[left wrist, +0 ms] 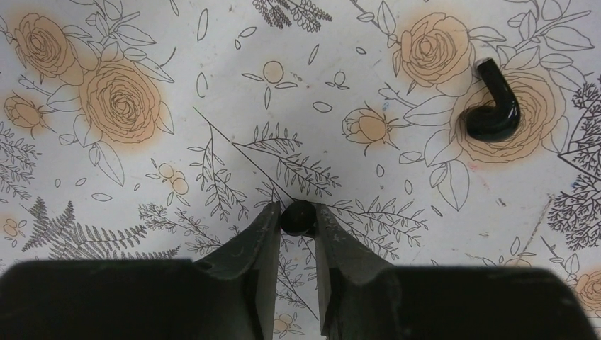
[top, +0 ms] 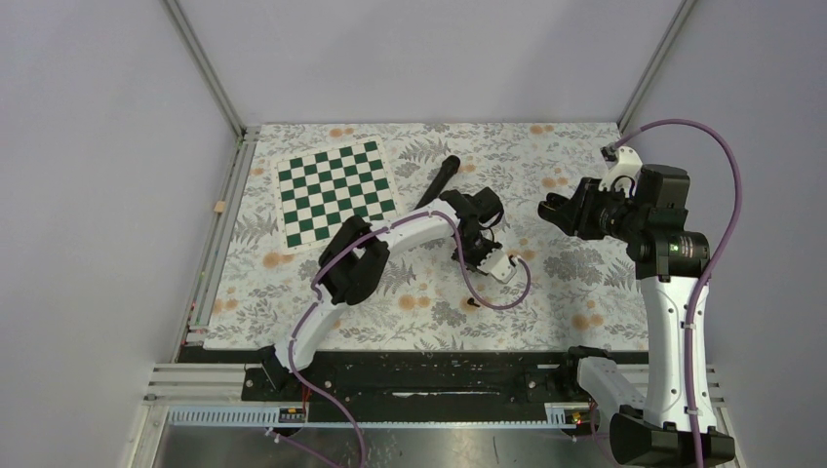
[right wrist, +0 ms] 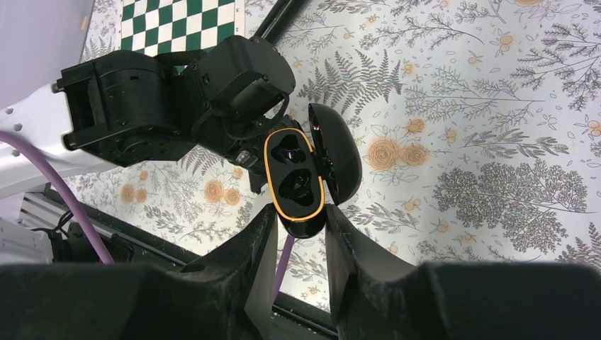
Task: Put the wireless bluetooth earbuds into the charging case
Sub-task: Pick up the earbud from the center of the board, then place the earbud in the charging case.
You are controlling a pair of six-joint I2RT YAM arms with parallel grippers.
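Observation:
My left gripper [left wrist: 298, 212] is shut on a small black earbud [left wrist: 298, 217], pinched between the fingertips just above the floral mat. A second black earbud [left wrist: 492, 103] lies loose on the mat, ahead and to the right of it. My right gripper [right wrist: 298, 223] is shut on the lower end of the black charging case [right wrist: 294, 177], which has an orange rim. Its lid is open and both wells look empty. In the top view the left gripper [top: 480, 255] is at mid-table and the right gripper [top: 551, 210] is raised to its right. No pale purple buds are in view.
A green-and-white chessboard [top: 336, 192] lies at the back left of the floral mat [top: 585, 292]. A black flashlight [top: 441, 180] lies beside it, just behind the left arm. The left arm's purple cable [top: 507, 297] loops over the mat near the left gripper.

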